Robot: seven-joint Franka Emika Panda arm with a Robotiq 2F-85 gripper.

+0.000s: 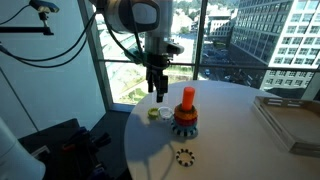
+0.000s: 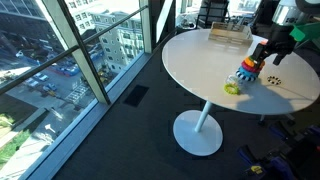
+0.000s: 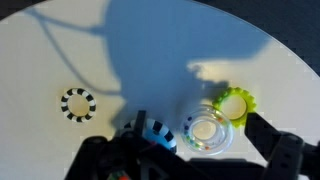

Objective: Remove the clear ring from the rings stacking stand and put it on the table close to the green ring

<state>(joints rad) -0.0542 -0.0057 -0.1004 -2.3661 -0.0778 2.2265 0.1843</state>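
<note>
The clear ring (image 3: 206, 133) lies flat on the white table (image 3: 120, 60), touching the green ring (image 3: 234, 104). In an exterior view the green ring (image 1: 153, 113) and the clear ring (image 1: 165, 115) lie just beside the rings stacking stand (image 1: 186, 112), an orange peg on a dark bluish base. The stand's base edge (image 3: 156, 135) shows in the wrist view. My gripper (image 1: 158, 93) hangs open and empty above the two rings; its fingers (image 3: 200, 132) are well above the clear ring without touching it. An exterior view shows the stand (image 2: 248, 71) and the green ring (image 2: 231, 88).
A black-and-white striped ring (image 1: 184, 156) lies near the table's front edge and also shows in the wrist view (image 3: 77, 103). A flat tray (image 1: 290, 122) sits on the table's far side. Tall windows (image 1: 120, 60) stand behind the table.
</note>
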